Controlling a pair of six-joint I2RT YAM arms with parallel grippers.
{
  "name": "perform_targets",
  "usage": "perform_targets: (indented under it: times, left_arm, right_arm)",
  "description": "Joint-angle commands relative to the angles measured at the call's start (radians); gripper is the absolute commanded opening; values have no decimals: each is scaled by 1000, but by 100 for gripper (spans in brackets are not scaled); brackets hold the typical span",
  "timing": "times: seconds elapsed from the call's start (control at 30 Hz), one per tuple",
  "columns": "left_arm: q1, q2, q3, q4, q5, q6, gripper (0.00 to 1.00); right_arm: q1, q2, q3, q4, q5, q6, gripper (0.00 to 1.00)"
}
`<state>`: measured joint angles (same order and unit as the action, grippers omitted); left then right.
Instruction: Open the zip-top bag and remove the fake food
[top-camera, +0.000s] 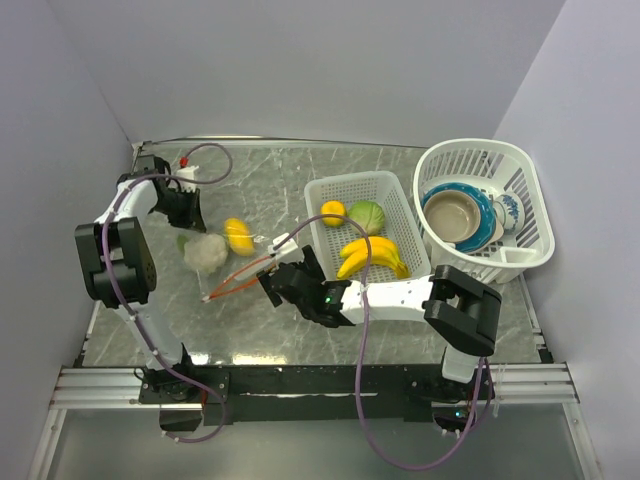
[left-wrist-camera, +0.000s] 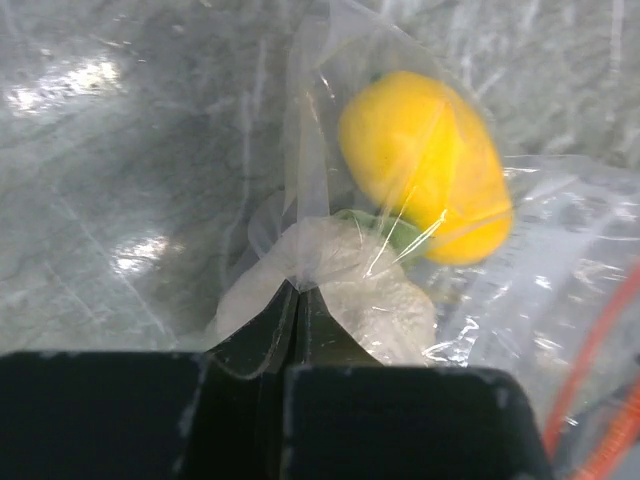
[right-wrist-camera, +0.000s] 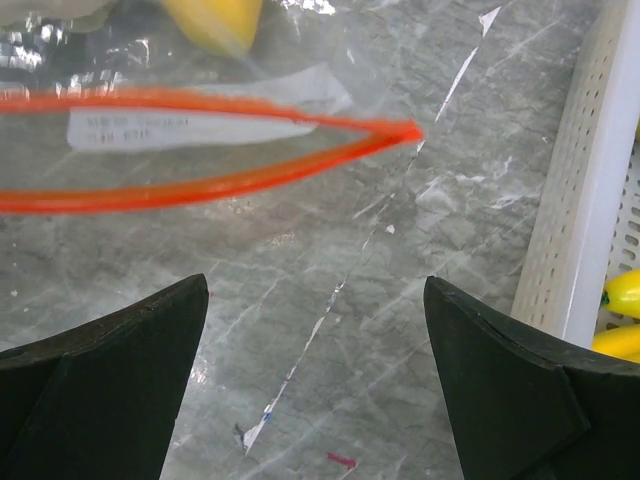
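Zip-top bag (top-camera: 225, 272), top external view: it lies flat on the grey marbled table (top-camera: 270, 175), left of the white slotted basket (top-camera: 385, 190). Its orange-red zip strip (top-camera: 240, 274) faces the right gripper (top-camera: 282, 278), which sits near the mouth. Inside the bag a white cauliflower (top-camera: 205, 250) and a yellow oval fruit (top-camera: 238, 236) rest side by side. The left gripper (top-camera: 192, 222) meets the bag's far end, just beside the cauliflower. The slotted basket holds an orange (top-camera: 333, 212), a green leafy ball (top-camera: 367, 216) and a banana bunch (top-camera: 370, 257). A laundry basket (top-camera: 520, 170) at the right carries a blue bowl (top-camera: 487, 215) and a tan bowl (top-camera: 452, 215). Left wrist view: the left gripper (left-wrist-camera: 300, 300) has its fingers pressed together on a fold of the clear film. The cauliflower (left-wrist-camera: 375, 295) lies just beyond the tips and the yellow oval fruit (left-wrist-camera: 425, 165) farther on, both under plastic; the zip strip (left-wrist-camera: 600, 350) curves at the right edge. Right wrist view: the right gripper (right-wrist-camera: 315, 290) is spread wide over the table with nothing between its fingers. Ahead of it the two halves of the zip strip (right-wrist-camera: 200, 185) are parted and join at one corner, so the mouth stands open. The white slotted basket (right-wrist-camera: 585, 200) and part of the banana bunch (right-wrist-camera: 625, 295) show at right.
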<state>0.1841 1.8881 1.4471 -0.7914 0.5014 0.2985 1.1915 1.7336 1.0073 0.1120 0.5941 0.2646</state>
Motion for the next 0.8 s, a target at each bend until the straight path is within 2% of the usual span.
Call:
perform_targets:
  times: [0.0, 0.4, 0.57, 0.67, 0.77]
  left_arm:
    - [-6, -49, 79, -83, 100, 8, 1]
    - [-133, -254, 142, -239, 101, -45, 1]
    - [-137, -244, 66, -197, -7, -36, 1]
    - [-136, -216, -35, -105, -133, -32, 1]
    - [-137, -190, -76, -39, -207, -27, 1]
  right_arm:
    - [8, -26, 2, 35, 1, 13, 96]
    - [10, -9, 5, 44, 3, 18, 97]
    - [10, -5, 5, 43, 0, 24, 97]
    - [11, -8, 2, 43, 0, 25, 97]
    - [13, -17, -6, 44, -2, 22, 97]
